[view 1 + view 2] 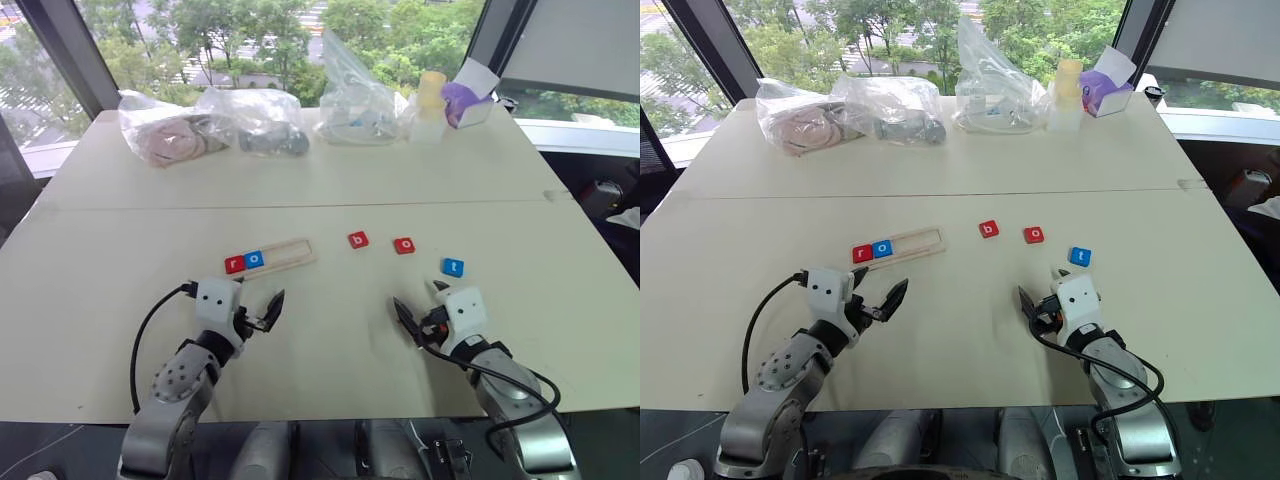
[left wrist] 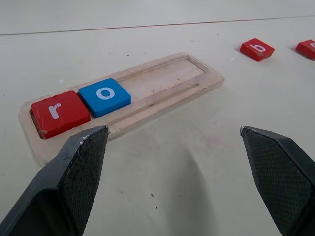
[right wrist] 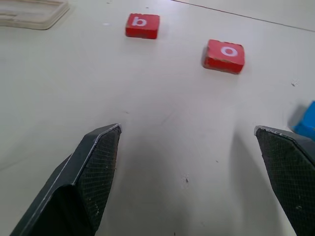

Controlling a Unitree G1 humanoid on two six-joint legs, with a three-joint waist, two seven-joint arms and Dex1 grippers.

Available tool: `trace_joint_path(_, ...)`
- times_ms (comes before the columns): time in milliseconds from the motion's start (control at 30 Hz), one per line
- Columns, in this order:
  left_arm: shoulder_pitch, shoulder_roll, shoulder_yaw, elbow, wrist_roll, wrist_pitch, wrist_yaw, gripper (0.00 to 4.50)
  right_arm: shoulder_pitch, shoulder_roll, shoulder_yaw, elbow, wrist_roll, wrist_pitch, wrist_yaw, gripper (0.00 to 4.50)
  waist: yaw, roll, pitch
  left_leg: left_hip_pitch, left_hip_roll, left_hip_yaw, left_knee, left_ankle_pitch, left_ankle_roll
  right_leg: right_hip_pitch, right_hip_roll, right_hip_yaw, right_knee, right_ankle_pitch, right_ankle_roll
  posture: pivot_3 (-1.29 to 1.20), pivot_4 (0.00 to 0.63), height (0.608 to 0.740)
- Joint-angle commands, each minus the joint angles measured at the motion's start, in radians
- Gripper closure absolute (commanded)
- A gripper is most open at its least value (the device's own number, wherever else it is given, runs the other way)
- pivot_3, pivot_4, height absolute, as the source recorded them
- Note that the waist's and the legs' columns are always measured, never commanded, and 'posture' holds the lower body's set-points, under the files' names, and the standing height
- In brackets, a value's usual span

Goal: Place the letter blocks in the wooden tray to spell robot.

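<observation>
The wooden tray (image 1: 283, 253) lies left of the table's middle. A red "r" block (image 2: 59, 113) and a blue "o" block (image 2: 105, 96) sit side by side at its left end, and the rest of the groove is bare. To the right of the tray, a red "b" block (image 1: 358, 240), a red "o" block (image 1: 404, 245) and a blue "t" block (image 1: 453, 266) lie loose on the table. My left gripper (image 1: 258, 303) hovers open just in front of the tray, holding nothing. My right gripper (image 1: 417, 300) is open and holds nothing, in front of the red "o" and beside the blue "t".
Along the far edge of the table (image 1: 330, 180) lie three clear plastic bags (image 1: 255, 120) with items inside, plus a yellowish cup (image 1: 431, 100) and a purple-and-white box (image 1: 466, 100). A seam (image 1: 300, 206) runs across the tabletop behind the blocks. Windows stand behind the table.
</observation>
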Motion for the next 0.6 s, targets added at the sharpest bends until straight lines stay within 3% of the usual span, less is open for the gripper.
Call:
trace_joint_path(33,-0.042,0.021,0.014,-0.027,-0.023,0.015,-0.017,0.00,-0.027,-0.013,-0.005,-0.019,0.007,-0.013,0.020,0.08,0.000,0.000,0.000,0.000,0.000,0.000,0.000,0.000,0.000,0.000,0.000,0.000,0.000,0.000,0.000,0.00,0.150,0.740)
trace_joint_path(167,-0.112,0.072,0.041,-0.015,-0.058,0.051,-0.063,0.00,-0.081,-0.050,-0.003,-0.028,0.050,0.027,0.094,0.08,-0.003,0.000,0.000,0.000,0.000,0.000,0.001,0.000,0.000,0.000,0.001,0.000,0.001,0.000,0.000,0.00,0.150,0.740)
trace_joint_path(333,-0.297,0.340,0.121,0.131,-0.183,0.052,-0.387,0.00,-0.265,-0.223,0.001,-0.066,0.215,0.191,0.344,0.08,-0.006,0.003,0.005,0.000,0.000,0.001,0.002,0.001,0.000,-0.001,0.001,0.000,0.004,0.001,-0.001,0.00,0.150,0.740)
trace_joint_path(500,-0.507,0.554,0.074,0.488,-0.168,-0.086,-0.759,0.00,-0.469,-0.366,0.051,-0.013,0.272,0.212,0.559,0.08,-0.007,0.003,0.010,0.000,0.000,0.001,0.001,0.001,0.000,-0.002,0.001,-0.001,0.004,0.000,-0.001,0.00,0.150,0.740)
trace_joint_path(600,-0.616,0.601,0.012,0.705,-0.117,-0.216,-0.927,0.00,-0.550,-0.402,0.087,0.029,0.265,0.190,0.631,0.08,-0.008,0.003,0.010,-0.001,0.000,0.001,0.001,0.001,0.000,-0.003,0.001,-0.001,0.003,0.001,0.000,0.00,0.150,0.740)
